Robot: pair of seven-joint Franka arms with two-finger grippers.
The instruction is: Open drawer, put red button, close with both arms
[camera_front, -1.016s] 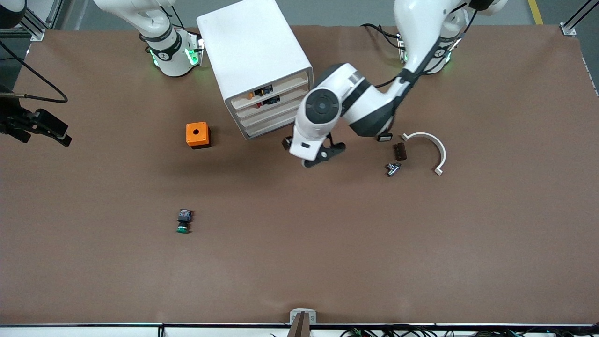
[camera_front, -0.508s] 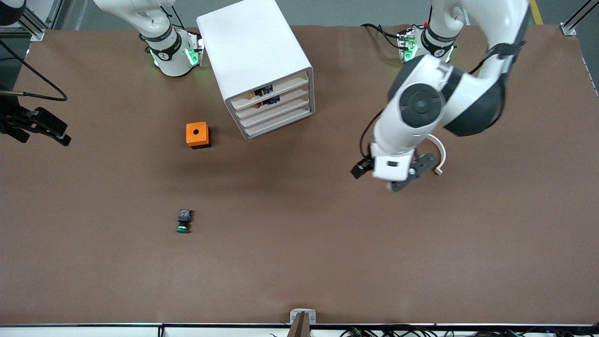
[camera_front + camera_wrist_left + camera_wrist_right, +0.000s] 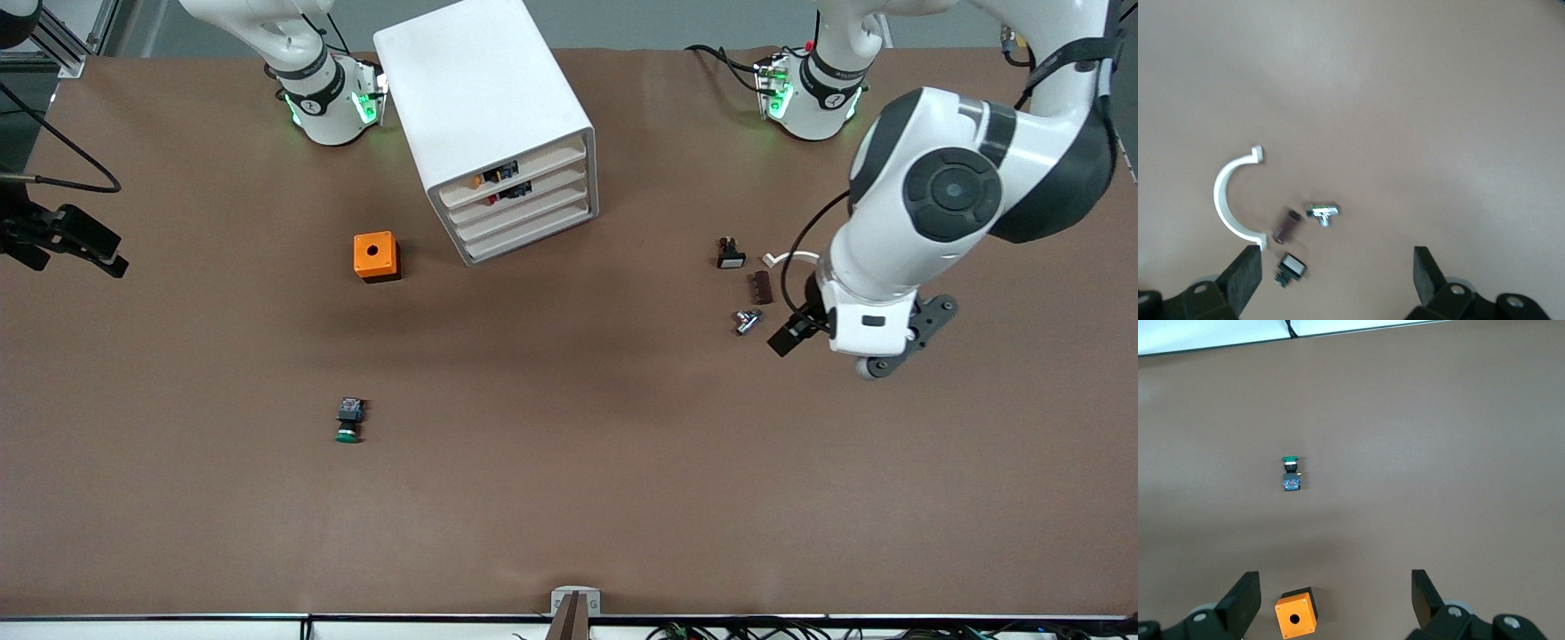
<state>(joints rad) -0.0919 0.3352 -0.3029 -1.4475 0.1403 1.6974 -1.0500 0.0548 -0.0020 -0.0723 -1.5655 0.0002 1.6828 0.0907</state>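
Observation:
The white cabinet [image 3: 484, 107] stands near the right arm's base. All four drawers sit flush. The second drawer [image 3: 542, 184] shows the red button [image 3: 502, 194] through its cut-out, below the top drawer's orange-blue item. My left gripper [image 3: 1335, 280] is open and empty. It hangs over small parts at the left arm's end of the table, and its hand [image 3: 871, 324] hides its fingers in the front view. My right gripper [image 3: 1335, 603] is open and empty, high over the table above the orange box [image 3: 1296, 617].
The orange box [image 3: 375, 256] lies beside the cabinet. The green-capped button [image 3: 348, 422] lies nearer the front camera. A white curved piece [image 3: 1228, 203], a brown piece [image 3: 1286, 227], a metal piece [image 3: 1323, 212] and a small black-and-white part [image 3: 1293, 267] lie under the left gripper.
The left arm has swung away from the cabinet front toward its own end of the table, over the small parts. The drawers stay shut. The right arm has barely moved.

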